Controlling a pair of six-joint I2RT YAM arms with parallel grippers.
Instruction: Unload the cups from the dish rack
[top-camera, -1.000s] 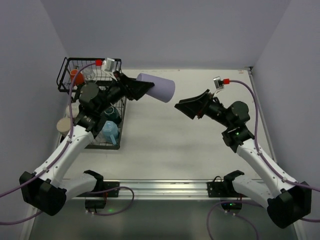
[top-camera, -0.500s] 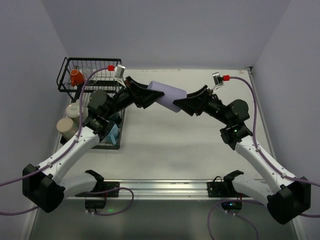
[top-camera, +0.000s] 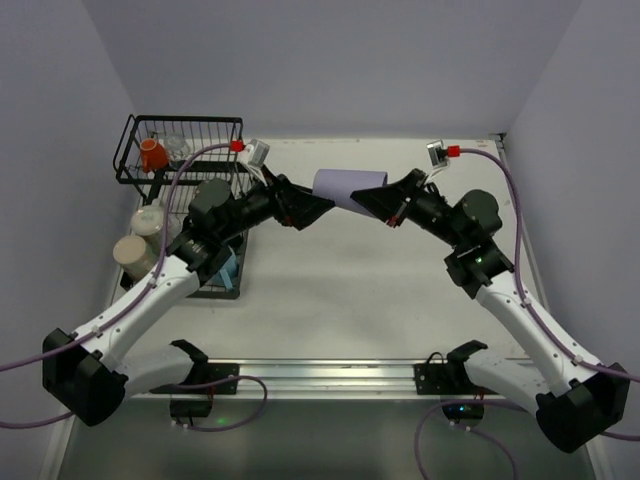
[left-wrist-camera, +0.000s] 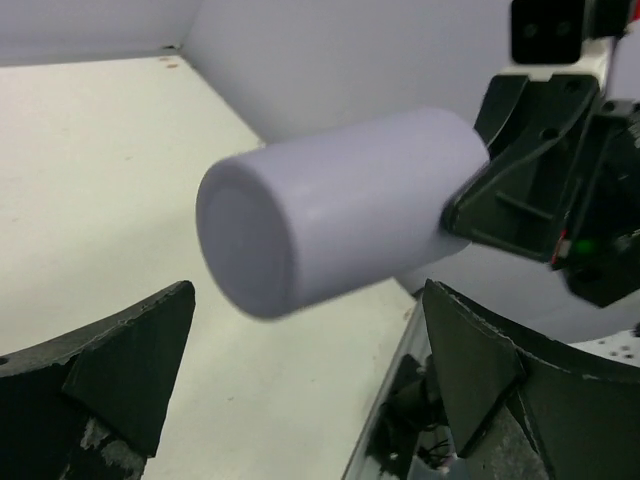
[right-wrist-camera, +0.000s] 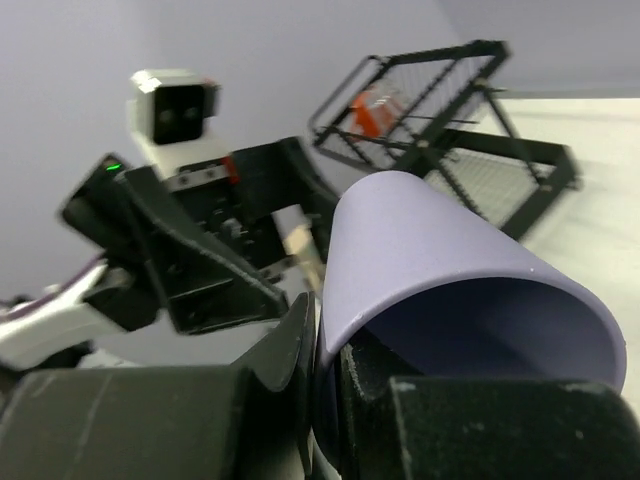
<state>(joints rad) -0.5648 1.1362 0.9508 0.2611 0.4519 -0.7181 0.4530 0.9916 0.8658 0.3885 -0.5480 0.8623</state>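
The lavender tumbler (top-camera: 347, 188) hangs on its side above the middle of the table, between the two arms. My right gripper (top-camera: 380, 207) is shut on its rim, one finger inside the mouth and one outside (right-wrist-camera: 325, 325). In the left wrist view the tumbler's closed base (left-wrist-camera: 330, 215) points at my left gripper (left-wrist-camera: 308, 300), which stands open and apart from it. In the top view that left gripper (top-camera: 312, 208) sits just left of the tumbler. The black wire dish rack (top-camera: 185, 119) at the far left holds an orange cup (top-camera: 153, 155), a clear glass (top-camera: 178, 148), two cream mugs (top-camera: 147, 220) and a light blue mug (top-camera: 226, 268).
The left forearm lies across the rack's low tray (top-camera: 205, 291). Side walls close in the table on the left and right, and a metal rail (top-camera: 320, 375) runs along the near edge. The right wrist view shows the rack (right-wrist-camera: 450, 130) behind the left arm.
The left arm carried the tumbler from the rack side toward the middle. The right gripper closed on its rim, and the left gripper opened and let go.
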